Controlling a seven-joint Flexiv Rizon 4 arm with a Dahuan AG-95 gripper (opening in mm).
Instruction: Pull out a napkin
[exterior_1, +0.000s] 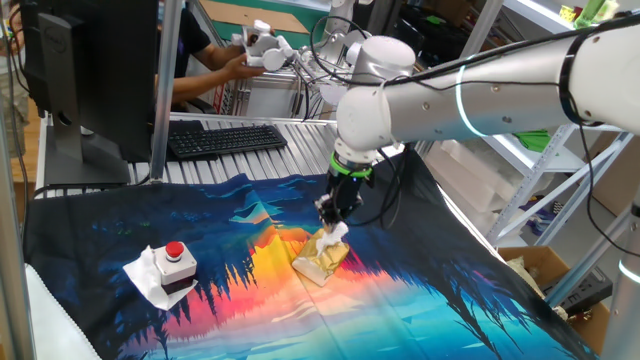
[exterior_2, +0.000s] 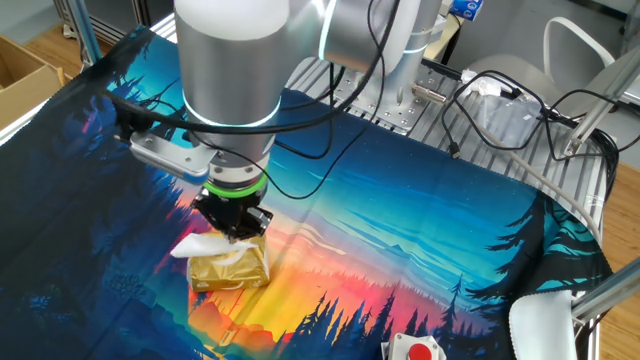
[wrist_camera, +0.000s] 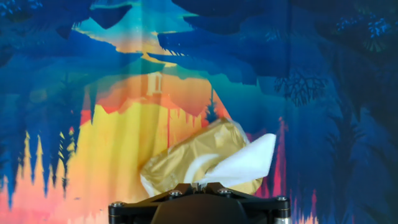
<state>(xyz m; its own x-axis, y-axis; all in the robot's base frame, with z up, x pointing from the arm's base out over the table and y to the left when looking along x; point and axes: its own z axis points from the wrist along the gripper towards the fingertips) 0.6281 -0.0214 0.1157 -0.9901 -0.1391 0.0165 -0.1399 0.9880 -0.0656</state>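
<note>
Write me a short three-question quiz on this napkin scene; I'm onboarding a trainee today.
1. True or false: the gripper is above the gold napkin pack.
2. What color is the button on the small box?
3. The napkin is: A) fully inside the pack, B) sticking out of it, C) lying apart on the cloth.

Key: 1 true; 2 red; 3 B.

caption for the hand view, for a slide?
Gripper pinching a white napkin rising from the gold tissue pack.
</note>
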